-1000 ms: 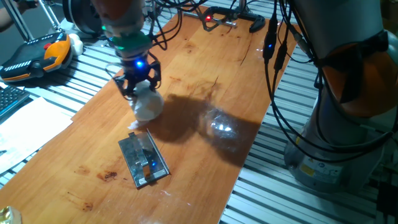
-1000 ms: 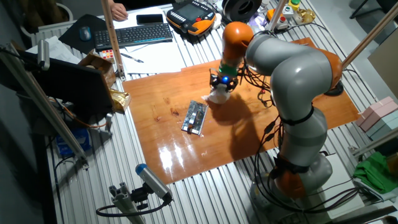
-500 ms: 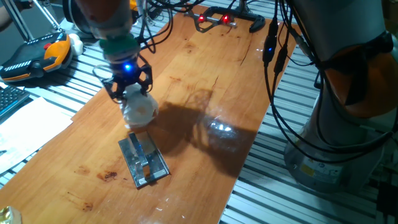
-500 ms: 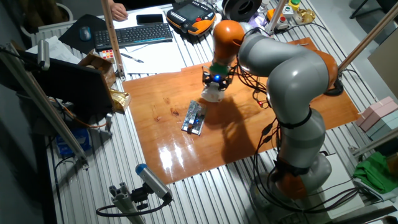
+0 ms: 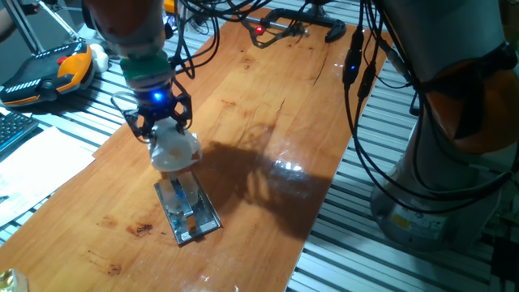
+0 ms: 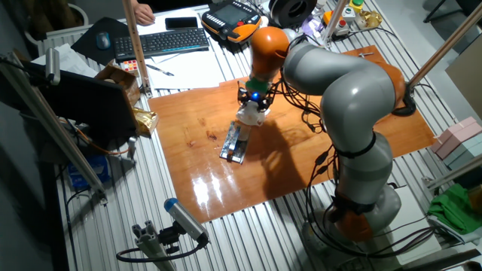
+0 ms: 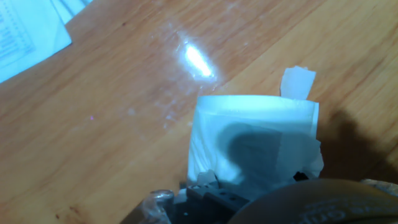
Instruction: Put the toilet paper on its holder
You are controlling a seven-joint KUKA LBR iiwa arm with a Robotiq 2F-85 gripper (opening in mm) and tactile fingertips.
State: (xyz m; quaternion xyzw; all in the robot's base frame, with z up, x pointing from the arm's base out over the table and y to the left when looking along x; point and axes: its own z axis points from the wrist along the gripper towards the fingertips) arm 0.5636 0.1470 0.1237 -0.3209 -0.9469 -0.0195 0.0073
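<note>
the gripper (image 5: pixel 160 128) is pinching the toilet paper (image 5: pixel 173 151), its dark fingers (image 5: pixel 138 126) closed around the top of the white roll, with a blue light glowing just above them. the roll hangs over the far end of the holder (image 5: pixel 188 209), a shiny grey metal plate lying flat on the wooden counter (image 5: pixel 268 89); whether the roll touches the plate cannot be told. in the other fixed view the roll (image 6: pixel 248 115) sits at the upper end of the plate (image 6: pixel 236 144). the hand view shows the white paper (image 7: pixel 252 146) up close, a small torn flap sticking up from its edge.
</note>
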